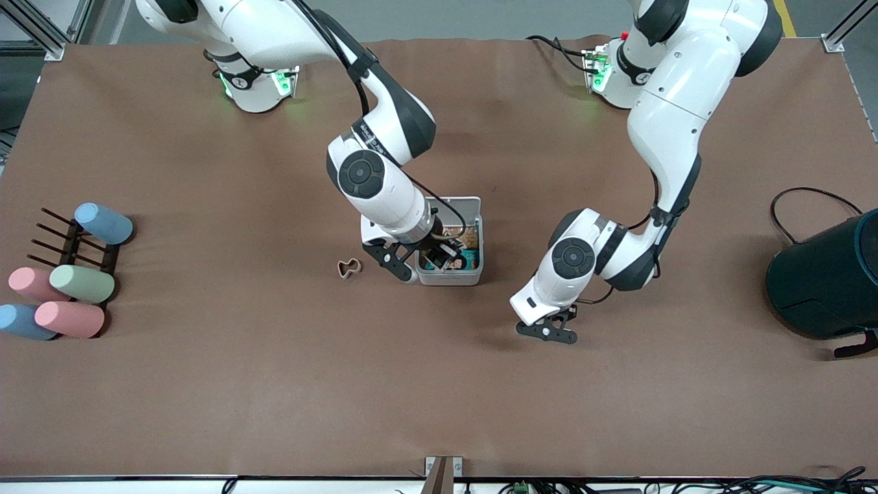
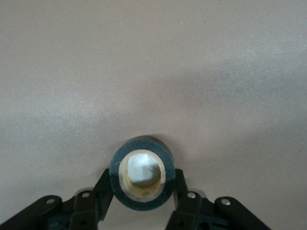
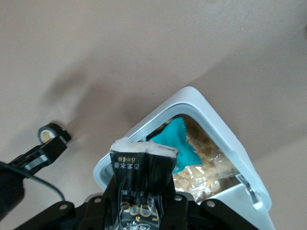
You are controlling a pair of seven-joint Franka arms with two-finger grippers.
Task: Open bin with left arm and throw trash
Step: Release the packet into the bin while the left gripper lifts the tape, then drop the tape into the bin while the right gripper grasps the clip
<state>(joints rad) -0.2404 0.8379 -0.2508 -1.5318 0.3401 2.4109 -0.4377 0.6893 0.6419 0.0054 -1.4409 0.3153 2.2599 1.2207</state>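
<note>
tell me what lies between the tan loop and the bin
In the front view, the right gripper reaches down between the tan loop and the bin, holding the black packet over the open bin. No other object lies on the table there.

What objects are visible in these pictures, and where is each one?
bin: one, white-grey, mid-table, open.
black packet: one, in the right gripper, over the bin.
black ring: one, pale centre, between the left gripper's fingers, at the table.
tan loop: one, on the table beside the bin, toward the right arm's end.
pastel cylinders: five, blue, pink and green, by a dark rack.
dark teal cylinder: one, left arm's end.
right gripper: over the bin.
left gripper: low at the table.
</note>
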